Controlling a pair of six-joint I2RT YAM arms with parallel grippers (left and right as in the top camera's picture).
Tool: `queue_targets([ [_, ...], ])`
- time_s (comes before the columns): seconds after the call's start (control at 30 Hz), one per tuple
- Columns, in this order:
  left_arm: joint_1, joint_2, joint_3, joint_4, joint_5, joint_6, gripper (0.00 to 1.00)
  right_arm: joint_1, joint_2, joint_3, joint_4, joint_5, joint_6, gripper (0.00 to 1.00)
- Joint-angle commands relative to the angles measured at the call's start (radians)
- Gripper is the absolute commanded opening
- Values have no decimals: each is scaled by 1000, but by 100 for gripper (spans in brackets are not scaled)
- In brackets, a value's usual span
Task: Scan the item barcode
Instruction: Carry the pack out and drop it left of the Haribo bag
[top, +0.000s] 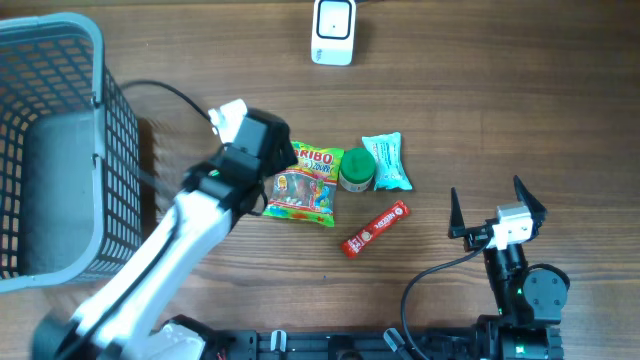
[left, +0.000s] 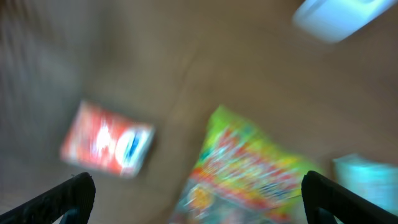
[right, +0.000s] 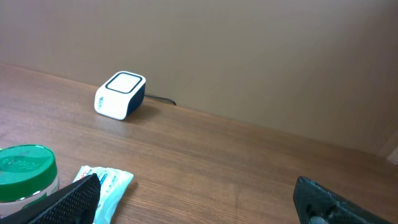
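Surface (top: 520, 110): wood grain, matt. Basket (top: 118, 130): grey plastic mesh. Scanner (top: 333, 30): smooth white plastic. Gummy bag (top: 305, 190) and red bar wrapper (top: 375, 228): glossy plastic film.

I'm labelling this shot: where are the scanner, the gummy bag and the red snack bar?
scanner (top: 333, 30), overhead view, middle of its white top.
gummy bag (top: 310, 190), overhead view, centre of its printed front.
red snack bar (top: 375, 229), overhead view, middle of its wrapper.

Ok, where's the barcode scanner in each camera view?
Overhead: scanner at top centre.
Left wrist: blurred pale shape at top right, probably it.
Right wrist: upper left of centre.
Shared landmark: teal packet, mid-table overhead, right edge in left wrist, bottom left in right wrist.
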Motion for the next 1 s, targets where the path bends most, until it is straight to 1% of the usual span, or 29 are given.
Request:
queue_targets([
  [0.0, 5, -205, 111, 48, -92, 200, 100, 4, -7, -1, 3, 2, -5, 100],
  [0.03, 5, -252, 115, 85, -92, 253, 100, 4, -7, -1, 3, 3, -5, 100],
  [0.1, 5, -319, 115, 105, -92, 308, 100, 4, -7, -1, 3, 3, -5, 100],
  [0.2, 5, -370, 115, 98, -92, 399, 100, 4, -7, -1, 3, 3, -5, 100],
  [0.27, 4, -393, 115, 122, -92, 445, 100, 4, -7, -1, 3, 2, -5, 100],
  [0.33, 5, -429, 115, 199, -93, 506, 100, 4, -7, -1, 3, 2, -5, 100],
  [0.37, 5, -456, 115, 280, -103, 565, 100, 4, -7, -1, 3, 3, -5, 100],
  [0.43, 5, -511, 115, 488, -138, 722, 100, 4, -7, -1, 3, 3, -5, 100],
  [0.5, 5, -550, 119, 704, -164, 891, 100, 4, -7, -1, 3, 3, -5, 100],
  [0.53, 5, -568, 134, 840, -191, 995, 100, 4, -7, -1, 3, 3, -5, 100],
  [0.6, 5, -581, 173, 932, -250, 1114, 100, 4, -7, -1, 3, 3, -5, 100],
  [0.63, 5, -587, 221, 929, -324, 1186, 100, 4, -7, -1, 3, 3, -5, 100],
  [0.67, 5, -587, 262, 909, -412, 1225, 100, 4, -7, -1, 3, 3, -5, 100],
  [0.83, 4, -589, 404, 772, -690, 1316, 100, 4, -7, -1, 3, 3, -5, 100],
  [0.87, 5, -592, 418, 747, -716, 1316, 100, 4, -7, -1, 3, 2, -5, 100],
  [0.97, 3, -636, 421, 718, -711, 1292, 100, 4, -7, -1, 3, 2, -6, 100],
])
